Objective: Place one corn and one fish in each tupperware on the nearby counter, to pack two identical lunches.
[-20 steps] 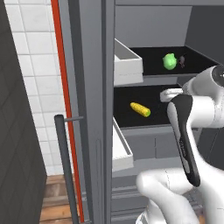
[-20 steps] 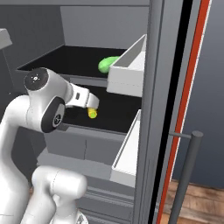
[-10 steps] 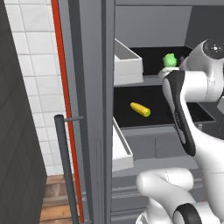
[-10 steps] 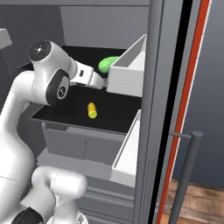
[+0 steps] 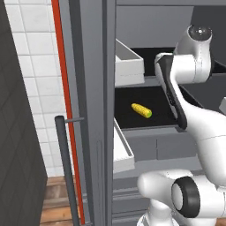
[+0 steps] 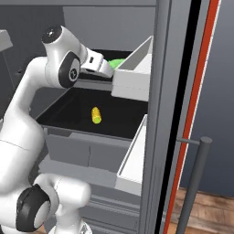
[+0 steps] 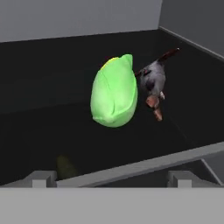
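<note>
Up top: smooth lime oval corn (image 7: 113,92) beside slim dark-grey fish (image 7: 153,78).

Premises: a kitchen, computer-rendered. Evidence: a tall grey fridge (image 5: 95,66) stands open, its door (image 6: 183,91) trimmed in red with a dark bar handle (image 5: 67,167); black shelves (image 5: 132,115) beside pale drawers (image 5: 128,66) hold food. White wall tiles (image 5: 31,79) and wood flooring (image 6: 210,210) adjoin.

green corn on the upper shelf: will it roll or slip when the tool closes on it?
The green corn looks rounded and smooth, so it probably rolls sideways if nudged. Its tapered end may squirt out of a pinch. The dark fish lies right beside it and could get bumped.
</note>
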